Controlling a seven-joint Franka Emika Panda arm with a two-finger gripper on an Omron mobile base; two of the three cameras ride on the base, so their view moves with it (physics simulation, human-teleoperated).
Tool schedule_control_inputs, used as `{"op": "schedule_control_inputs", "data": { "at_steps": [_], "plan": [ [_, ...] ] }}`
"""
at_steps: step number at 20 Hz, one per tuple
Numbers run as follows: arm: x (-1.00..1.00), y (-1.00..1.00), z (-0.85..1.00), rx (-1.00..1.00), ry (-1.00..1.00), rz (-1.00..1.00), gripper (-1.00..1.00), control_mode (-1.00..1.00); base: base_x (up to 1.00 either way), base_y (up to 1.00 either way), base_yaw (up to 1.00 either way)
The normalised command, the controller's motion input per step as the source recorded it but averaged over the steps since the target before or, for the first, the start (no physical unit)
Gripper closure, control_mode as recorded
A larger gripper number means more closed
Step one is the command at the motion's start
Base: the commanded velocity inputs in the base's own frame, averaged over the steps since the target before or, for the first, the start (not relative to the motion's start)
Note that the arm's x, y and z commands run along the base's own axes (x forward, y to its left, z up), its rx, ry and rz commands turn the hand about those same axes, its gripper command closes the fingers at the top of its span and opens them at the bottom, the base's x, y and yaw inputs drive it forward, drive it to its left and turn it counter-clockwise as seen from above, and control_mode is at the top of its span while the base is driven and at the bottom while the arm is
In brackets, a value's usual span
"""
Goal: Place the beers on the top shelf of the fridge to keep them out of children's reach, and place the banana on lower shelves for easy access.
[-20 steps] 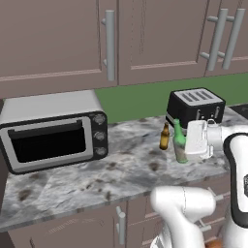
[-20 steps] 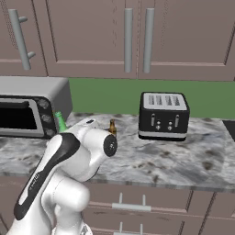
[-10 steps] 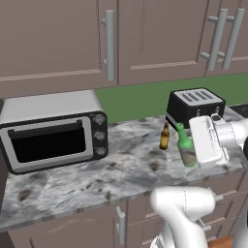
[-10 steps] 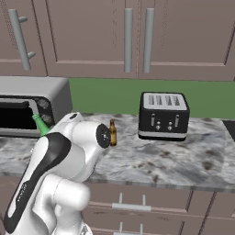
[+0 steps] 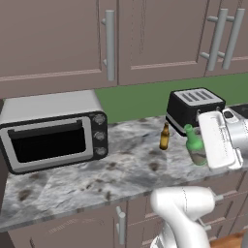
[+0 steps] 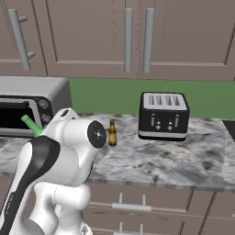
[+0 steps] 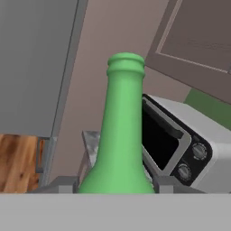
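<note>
**A:** Hand view puts the green bottle (image 7: pixel 121 131) dead centre, its shoulders wedged between the two fingertips (image 7: pixel 61 184), so we take the gripper (image 7: pixel 115 186) as pinching the bottle.

**B:** Agreed. From the left base view the green bottle (image 5: pixel 195 145) has moved right, away from the toaster oven (image 5: pixel 53 131), over the last second, while the amber bottle (image 5: pixel 164 136) has stayed on the counter (image 5: pixel 97 179) beside the toaster (image 5: pixel 193 106).

**A:** So we're carrying the first beer off. A tall grey panel (image 7: pixel 36 67) at the left of the hand view may be the fridge; we can't be sure.

**B:** Top shelf isn't reached yet, and the second beer waits.
</note>
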Motion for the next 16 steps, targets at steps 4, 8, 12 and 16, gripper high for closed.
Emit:
{"op": "schedule_control_inputs", "data": {
  "at_steps": [4, 8, 12, 16],
  "plan": [
    [-0.14, -0.01, 0.00, 0.00, -0.02, -0.03, 1.00, -1.00, 0.00, 0.00, 0.00],
    [-0.07, -0.02, 0.00, 0.00, 0.00, 0.00, 1.00, -1.00, 0.00, 0.00, 0.00],
    [0.00, 0.00, 0.00, -0.01, 0.00, 0.00, 1.00, -1.00, 0.00, 0.00, 0.00],
    [0.00, 0.00, 0.00, 0.00, 0.00, 0.00, 1.00, 1.00, -0.11, 0.00, 0.00]
  ]
}}
